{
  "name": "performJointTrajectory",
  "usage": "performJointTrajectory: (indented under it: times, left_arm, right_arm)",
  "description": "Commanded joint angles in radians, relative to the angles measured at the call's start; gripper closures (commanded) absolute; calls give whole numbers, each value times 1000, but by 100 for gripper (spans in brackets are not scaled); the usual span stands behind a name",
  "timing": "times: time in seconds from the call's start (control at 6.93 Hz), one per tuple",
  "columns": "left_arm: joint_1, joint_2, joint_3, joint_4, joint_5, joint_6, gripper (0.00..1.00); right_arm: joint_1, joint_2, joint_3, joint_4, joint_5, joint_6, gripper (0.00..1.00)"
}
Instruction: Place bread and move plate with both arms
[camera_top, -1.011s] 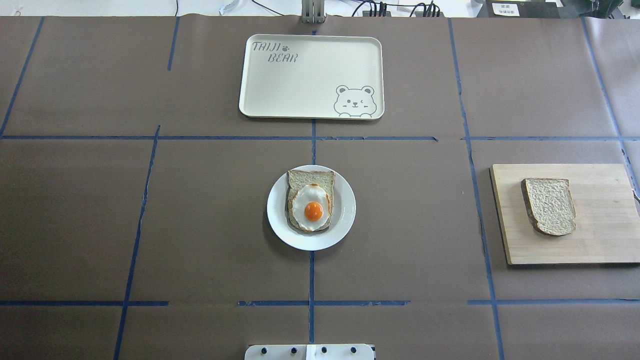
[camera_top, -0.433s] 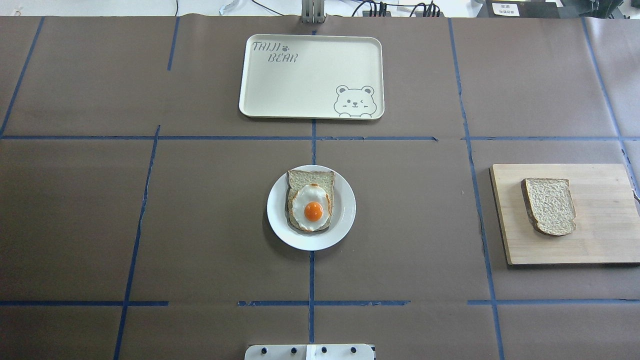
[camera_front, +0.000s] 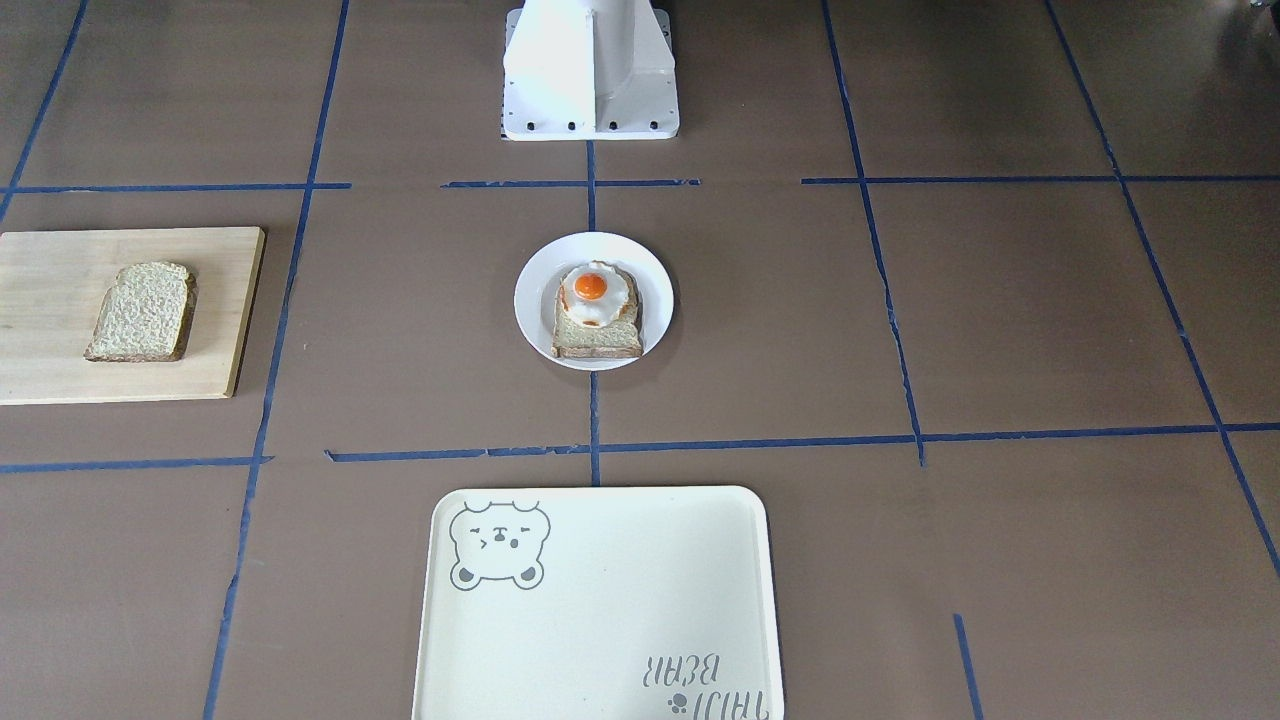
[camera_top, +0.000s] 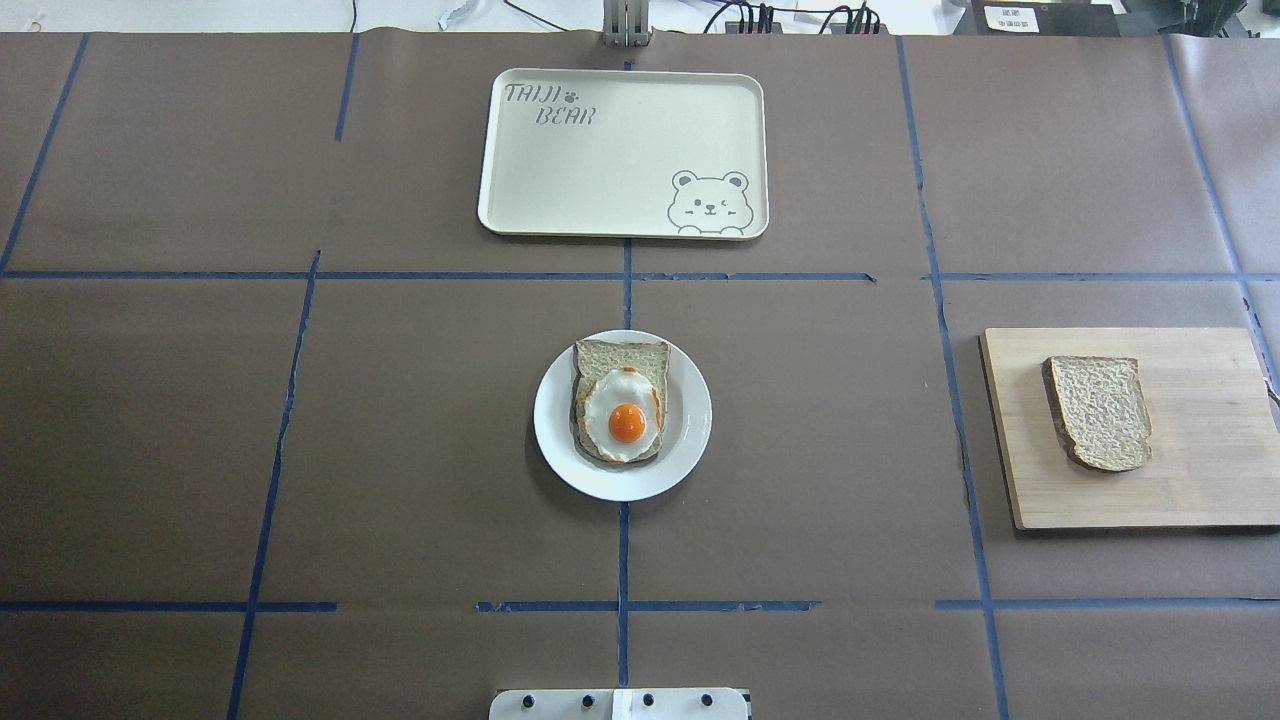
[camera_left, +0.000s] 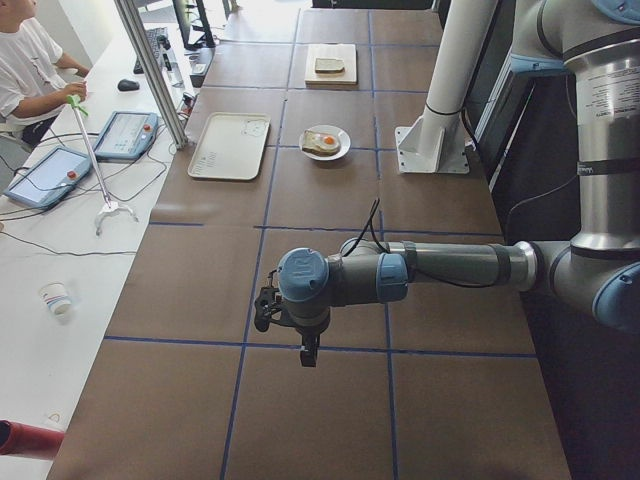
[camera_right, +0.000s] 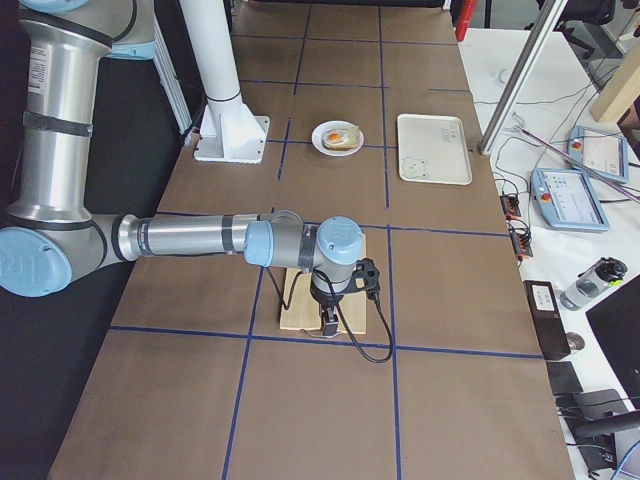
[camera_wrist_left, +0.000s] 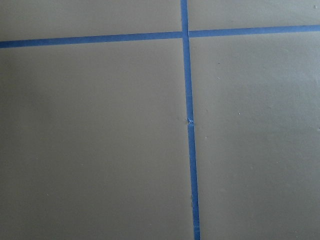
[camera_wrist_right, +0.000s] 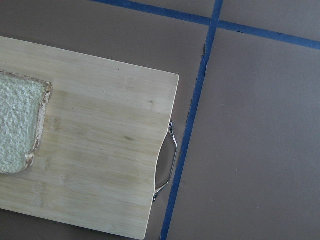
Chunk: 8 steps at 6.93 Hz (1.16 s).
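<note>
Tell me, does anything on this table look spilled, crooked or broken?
Nothing is spilled or broken. The wooden board sits square to the blue tape lines; the bread lies flat on it, and the egg toast sits on the plate.

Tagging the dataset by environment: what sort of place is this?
Probably a robotics lab workcell, not a kitchen: a brown paper-covered table gridded with blue tape lines, grey-and-blue tablet-like teach pendants on a white side bench, and a seated operator in a white T-shirt.
</note>
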<state>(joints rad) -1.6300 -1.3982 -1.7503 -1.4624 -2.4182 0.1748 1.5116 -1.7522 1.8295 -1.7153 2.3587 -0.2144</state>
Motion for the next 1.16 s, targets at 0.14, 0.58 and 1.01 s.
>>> performJointTrajectory:
  times: [0.14, 0.58, 1.01]
  left_arm:
    - [2, 2, 3, -7, -62, -198, 0]
    - [4, 16, -2, -108, -75, -202, 0]
    - [12, 56, 6, -268, -94, -210, 0]
  right_arm:
    - [-106, -6, -3, 47, 70, 76, 0]
    - [-265, -6, -117, 549, 47, 613, 1]
    - [-425, 6, -185, 845, -25, 1010, 7]
